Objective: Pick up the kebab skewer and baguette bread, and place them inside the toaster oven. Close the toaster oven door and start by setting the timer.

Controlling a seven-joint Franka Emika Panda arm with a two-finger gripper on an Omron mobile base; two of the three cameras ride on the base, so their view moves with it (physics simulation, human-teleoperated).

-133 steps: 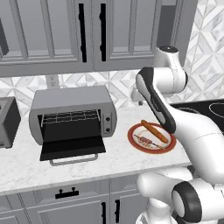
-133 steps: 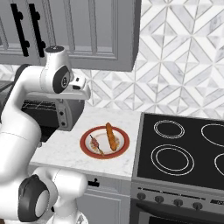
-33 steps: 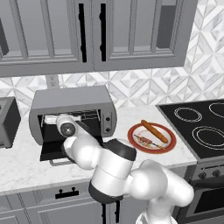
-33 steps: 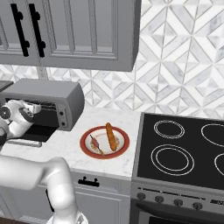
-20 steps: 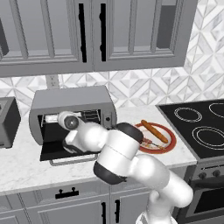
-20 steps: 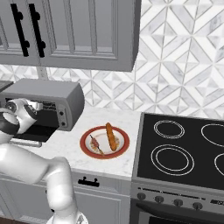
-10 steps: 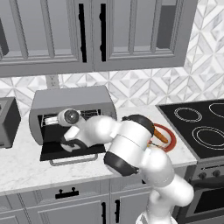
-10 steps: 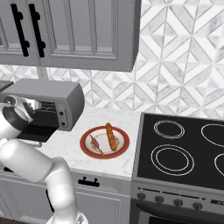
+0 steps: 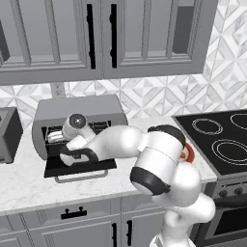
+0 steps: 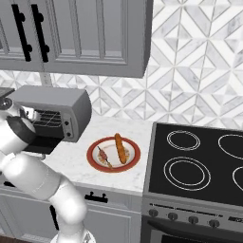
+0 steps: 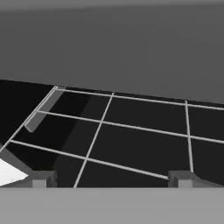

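**Arm reaches into the open toaster oven; food on the plate**

The toaster oven [image 9: 79, 108] sits on the marble counter [image 9: 24, 185] below the grey wall cabinets [image 9: 101, 36], with the toaster oven door [image 9: 79, 166] dropped flat and its bar handle toward the counter edge. The white arm stretches from the base across the lowered door, and its hand is inside the oven mouth at the left part of the opening.

In the hand view the gripper [image 11: 109, 177] looks along the wire rack [image 11: 131, 131] toward the dark back wall. The two finger tips [image 11: 41, 178] stand wide apart near the lower corners of that view, and nothing lies between them; the pincer holds nothing.

In the right base view the red-rimmed plate [image 10: 93, 152] rests on the counter between the oven and the black cooktop [image 10: 199, 166]. On it lies the baguette bread [image 10: 121, 148], a golden-brown loaf, and just beside it, toward the oven, the kebab skewer [image 10: 105, 157]. Both are well apart from the gripper. A darker appliance [image 9: 8, 135] stands at the left end of the counter.
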